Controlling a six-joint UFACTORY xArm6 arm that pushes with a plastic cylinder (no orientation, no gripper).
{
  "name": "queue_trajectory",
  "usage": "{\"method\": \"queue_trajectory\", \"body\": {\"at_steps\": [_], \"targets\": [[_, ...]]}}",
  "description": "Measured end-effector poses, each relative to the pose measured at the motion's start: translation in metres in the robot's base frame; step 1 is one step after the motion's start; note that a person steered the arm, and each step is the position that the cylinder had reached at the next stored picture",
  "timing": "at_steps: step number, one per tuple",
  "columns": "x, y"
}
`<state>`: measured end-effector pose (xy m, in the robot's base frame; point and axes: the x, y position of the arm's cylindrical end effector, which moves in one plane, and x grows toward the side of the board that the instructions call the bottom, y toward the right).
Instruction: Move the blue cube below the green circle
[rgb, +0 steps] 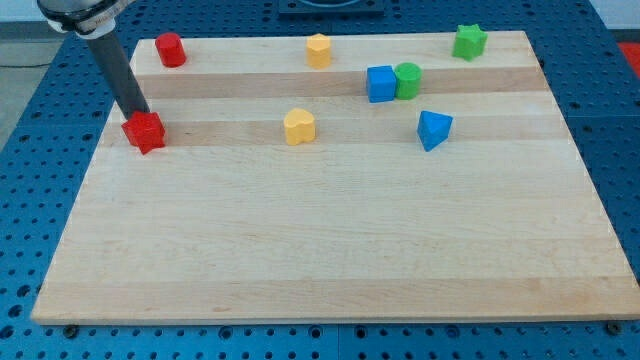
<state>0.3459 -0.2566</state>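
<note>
The blue cube (380, 84) sits on the wooden board at the upper right of middle, touching the left side of the green circle (408, 80). My tip (140, 113) is far off at the view's left, right at the top edge of a red star-like block (146, 132). The rod slants up to the view's top left corner.
A red block (170, 49) lies at the top left, a yellow block (318, 50) at the top middle, a green star (469, 41) at the top right. A yellow heart (299, 126) sits mid-board and a blue triangle (433, 130) below the green circle.
</note>
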Motion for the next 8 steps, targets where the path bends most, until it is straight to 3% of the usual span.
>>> {"method": "queue_trajectory", "body": {"at_steps": [1, 4, 6, 8], "targets": [[-0.016, 0.04], [-0.062, 0.235], [-0.066, 0.304], [-0.044, 0.325]]}}
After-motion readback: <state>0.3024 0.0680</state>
